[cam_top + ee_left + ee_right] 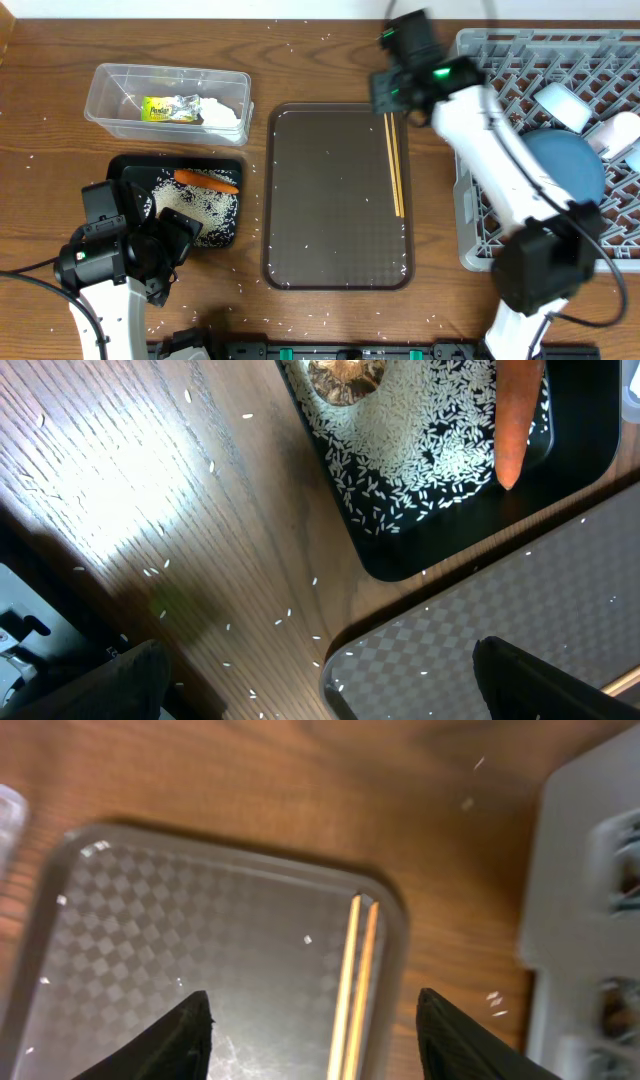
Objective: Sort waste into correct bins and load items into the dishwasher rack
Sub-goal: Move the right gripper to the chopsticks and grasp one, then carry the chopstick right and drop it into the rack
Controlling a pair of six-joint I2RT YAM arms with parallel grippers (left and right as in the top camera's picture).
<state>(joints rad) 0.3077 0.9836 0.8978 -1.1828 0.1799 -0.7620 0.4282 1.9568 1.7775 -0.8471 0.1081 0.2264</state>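
Over the far corner of the brown tray (320, 200), my R gripper (312, 1010) hangs w/ fingers spread wide. The chopsticks (355, 980) lie side by side below it, along the tray edge nearest the rack (500, 60). My L gripper (315, 660) is spread too, over the table by the black tray (400, 565). Carrot (518, 420), rice (420, 430) & lump (345, 380) sit in it. Wrapper (165, 108) & napkin (225, 110) are in the tub (110, 85); plate (565, 160) in rack.

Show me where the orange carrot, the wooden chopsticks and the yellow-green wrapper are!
Orange carrot (207, 181), overhead view, middle of its length.
Pair of thin wooden chopsticks (394, 165), overhead view, midway along the sticks.
Yellow-green snack wrapper (163, 108), overhead view, its printed yellow face.
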